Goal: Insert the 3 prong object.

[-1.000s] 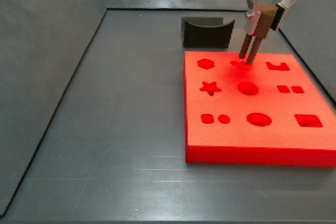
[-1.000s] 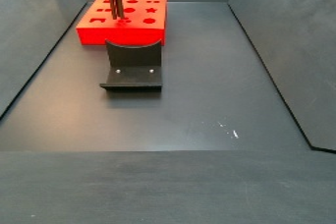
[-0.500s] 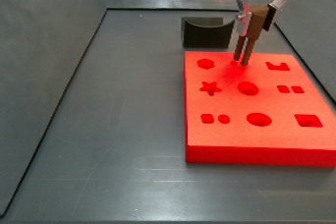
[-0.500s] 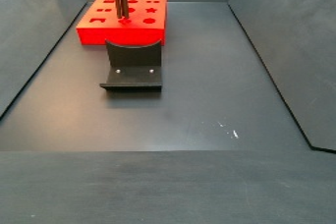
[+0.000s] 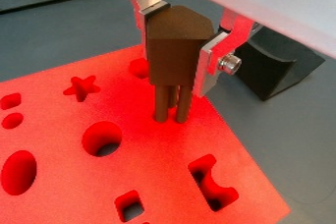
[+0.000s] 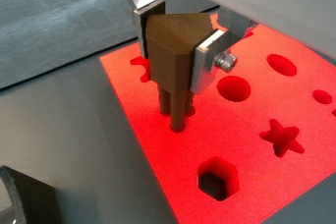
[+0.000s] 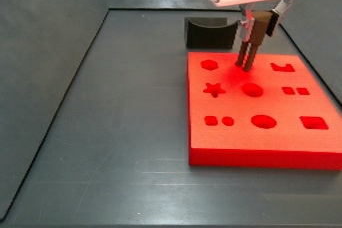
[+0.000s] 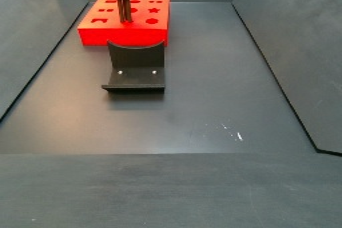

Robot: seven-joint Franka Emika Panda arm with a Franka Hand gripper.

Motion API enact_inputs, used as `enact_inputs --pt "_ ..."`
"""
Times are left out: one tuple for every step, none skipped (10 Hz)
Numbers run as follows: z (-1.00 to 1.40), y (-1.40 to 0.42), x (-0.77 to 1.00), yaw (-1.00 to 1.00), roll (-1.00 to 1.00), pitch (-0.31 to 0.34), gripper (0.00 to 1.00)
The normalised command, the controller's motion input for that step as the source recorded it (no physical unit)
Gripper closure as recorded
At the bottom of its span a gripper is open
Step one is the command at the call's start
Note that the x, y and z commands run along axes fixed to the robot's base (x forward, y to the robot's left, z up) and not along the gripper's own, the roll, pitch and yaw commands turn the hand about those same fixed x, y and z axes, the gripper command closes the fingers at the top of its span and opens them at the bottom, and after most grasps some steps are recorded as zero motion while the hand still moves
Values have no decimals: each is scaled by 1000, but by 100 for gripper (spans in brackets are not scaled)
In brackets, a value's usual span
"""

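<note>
We have the gripper (image 5: pixel 184 56) closed on the 3 prong object (image 5: pixel 171 66), held upright over the red board (image 7: pixel 267 137) near the board's far edge, beside the fixture (image 7: pixel 207 32). In both wrist views the prong tips appear to touch the board's top face, so we judge pickup and transport complete. Insertion is not yet done: the prongs show at full length.

Hand (image 7: pixel 250 34) with 3 prong object (image 7: pixel 249 50) shifted slightly left.
</note>
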Motion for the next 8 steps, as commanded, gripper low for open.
enact_inputs --pt "-449 0 0 -31 0 -41 100" --pt "-343 0 -97 -34 -20 -50 100" --pt "-166 -49 -94 0 -53 -86 100" --pt "-177 0 -126 0 -60 -101 100" --pt "-189 0 -69 0 -61 -91 100" --pt "-249 0 -6 0 -53 -90 100" --pt "-617 -34 0 -31 -21 -159 100" --pt "-823 -43 0 -37 0 -114 100"
